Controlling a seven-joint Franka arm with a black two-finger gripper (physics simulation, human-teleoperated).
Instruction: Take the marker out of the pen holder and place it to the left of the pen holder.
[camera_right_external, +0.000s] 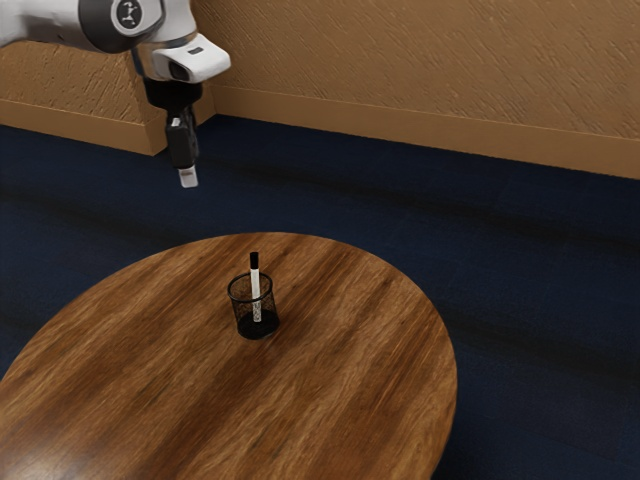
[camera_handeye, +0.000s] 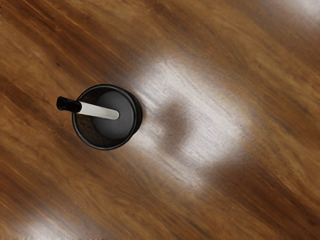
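Observation:
In the exterior view my gripper (camera_right_external: 188, 177) hangs high, pointing down, well above the tabletop and toward the exterior view's left from the pen holder (camera_right_external: 259, 333). That holder is a round black mesh cup standing upright on the table. Inside it stands a white marker (camera_right_external: 256, 292), its black cap end sticking up past the rim. From above, in the wrist view, the marker (camera_handeye: 100, 111) leans against the rim of the pen holder (camera_handeye: 111, 132), with its cap outside the rim and its lower end on the cup's floor. My hand is apart from both.
A round wooden table (camera_right_external: 350, 365) carries the pen holder, and its curved far edge passes behind the cup. Beyond lie a dark blue floor (camera_right_external: 420, 225) and a tan textured wall (camera_right_external: 420, 60). Bright glare marks the wood (camera_handeye: 210, 120) beside the cup.

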